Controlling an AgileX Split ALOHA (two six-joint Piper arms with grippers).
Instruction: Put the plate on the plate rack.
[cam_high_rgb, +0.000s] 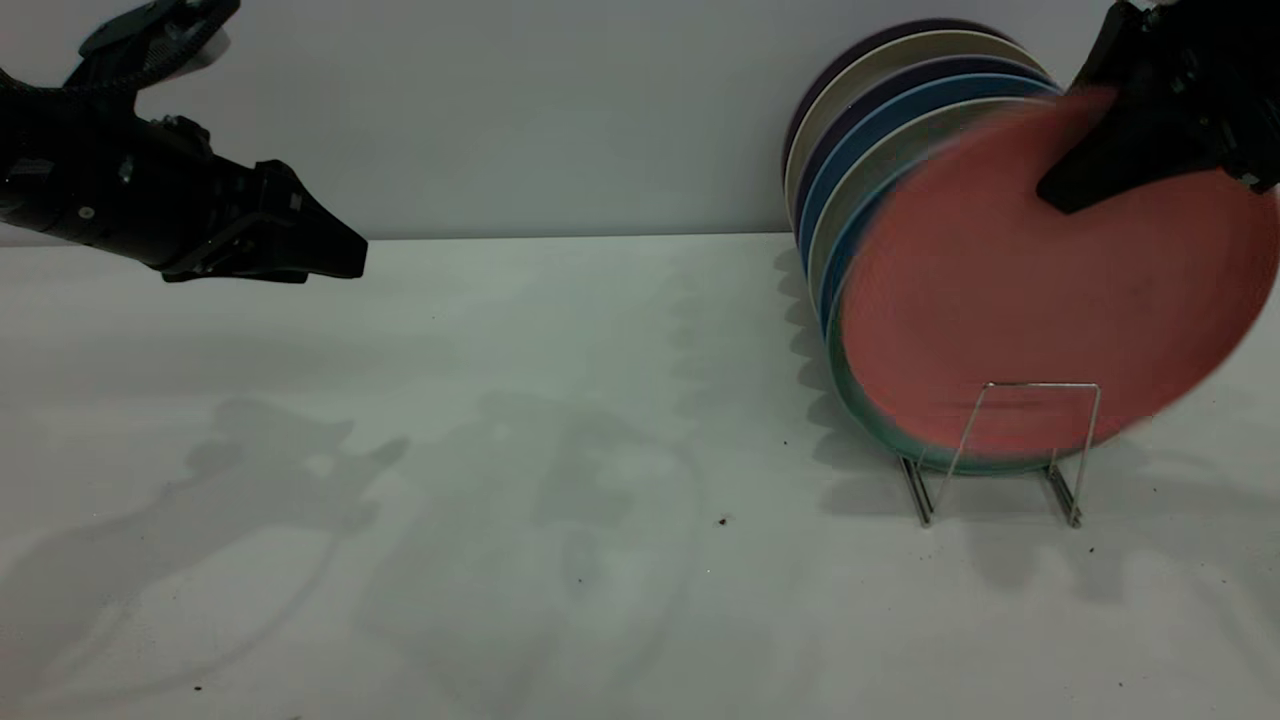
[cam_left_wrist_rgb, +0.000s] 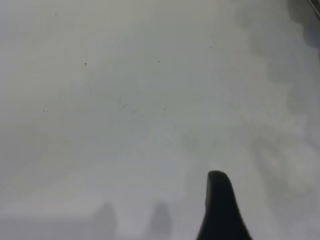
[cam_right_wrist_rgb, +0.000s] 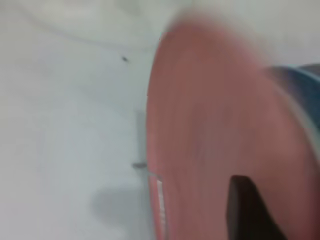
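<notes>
The salmon-pink plate (cam_high_rgb: 1030, 300) stands on edge at the front of the plate rack (cam_high_rgb: 918, 495), its lower rim behind the front wire loop. It leans toward the right and looks smeared by motion. My right gripper (cam_high_rgb: 1060, 185) is opening at the plate's upper right rim, with one finger across its face. In the right wrist view the plate (cam_right_wrist_rgb: 215, 125) fills the right half of the frame with one dark fingertip (cam_right_wrist_rgb: 242, 200) lying on it. My left gripper (cam_high_rgb: 345, 258) hangs above the table at the far left, far from the rack; the left wrist view shows one finger (cam_left_wrist_rgb: 220, 205) over bare table.
Several other plates (cam_high_rgb: 880, 110), dark purple, cream, blue and mint-green, stand upright in the rack behind the pink one, close to the back wall. The white table (cam_high_rgb: 560, 480) stretches out left of the rack.
</notes>
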